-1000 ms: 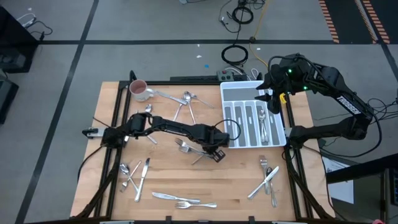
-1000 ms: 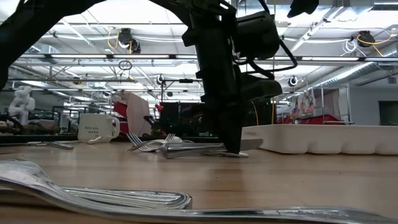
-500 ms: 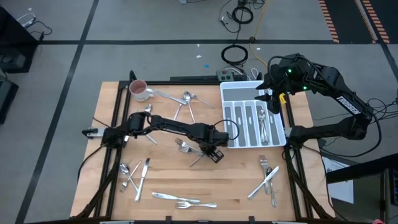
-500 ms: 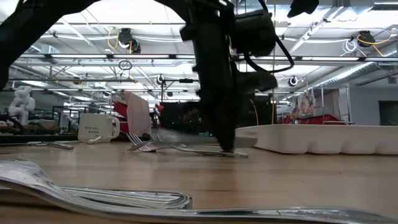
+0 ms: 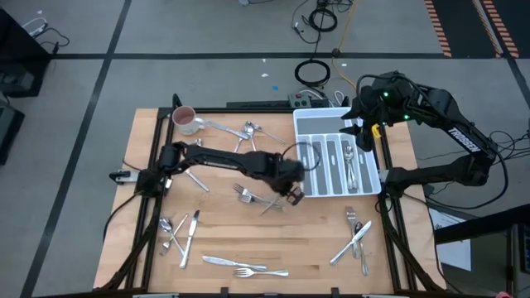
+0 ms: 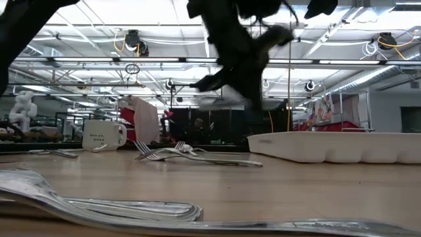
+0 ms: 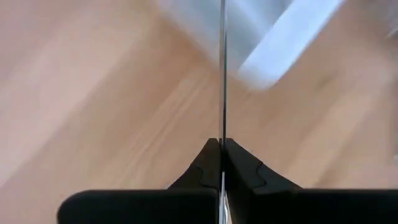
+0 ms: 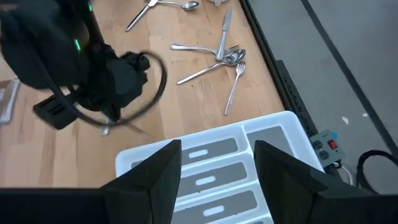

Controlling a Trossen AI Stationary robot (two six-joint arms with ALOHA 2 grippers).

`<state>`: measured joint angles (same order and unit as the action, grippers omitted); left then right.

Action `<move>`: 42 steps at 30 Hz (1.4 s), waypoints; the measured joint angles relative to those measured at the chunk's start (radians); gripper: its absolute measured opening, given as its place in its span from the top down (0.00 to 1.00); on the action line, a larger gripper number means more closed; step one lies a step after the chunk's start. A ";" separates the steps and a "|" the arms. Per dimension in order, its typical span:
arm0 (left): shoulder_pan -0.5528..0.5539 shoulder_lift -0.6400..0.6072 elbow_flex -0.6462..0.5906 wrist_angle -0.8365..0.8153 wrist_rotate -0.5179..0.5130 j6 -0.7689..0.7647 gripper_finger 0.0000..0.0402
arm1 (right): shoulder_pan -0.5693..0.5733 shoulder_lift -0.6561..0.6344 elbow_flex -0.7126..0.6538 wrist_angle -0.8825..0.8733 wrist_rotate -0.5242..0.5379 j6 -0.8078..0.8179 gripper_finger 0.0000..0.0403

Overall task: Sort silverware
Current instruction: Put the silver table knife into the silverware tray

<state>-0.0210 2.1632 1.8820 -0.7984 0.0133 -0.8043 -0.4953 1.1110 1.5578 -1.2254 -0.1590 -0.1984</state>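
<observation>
Over by the white tray, left gripper is clenched on one knife; right gripper hangs released above. One mug, four loose silverware piles.

Overhead, table-level, 2 wrist cams.

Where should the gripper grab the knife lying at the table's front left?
Grip the knife mid-length, coming straight down from above and closing across its narrow width. It lies flat on the table, so nothing slips under it, and other silverware crowds the side nearer the table's left edge.
</observation>
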 joint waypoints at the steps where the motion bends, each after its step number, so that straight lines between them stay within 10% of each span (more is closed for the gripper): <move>1: 0.007 -0.014 0.000 0.055 -0.009 0.001 0.99 | 0.000 0.000 0.000 -0.003 -0.002 0.016 0.52; 24: 0.235 0.127 0.002 1.043 0.106 -0.186 0.99 | -0.002 -0.274 0.000 -0.086 0.010 0.112 0.53; 42: 0.189 0.284 0.001 1.050 0.000 -0.290 0.99 | -0.002 -0.293 0.000 -0.084 0.008 0.135 0.53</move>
<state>0.1675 2.4470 1.8832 0.2516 0.0133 -1.0939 -0.4969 0.8177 1.5581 -1.3094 -0.1511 -0.0638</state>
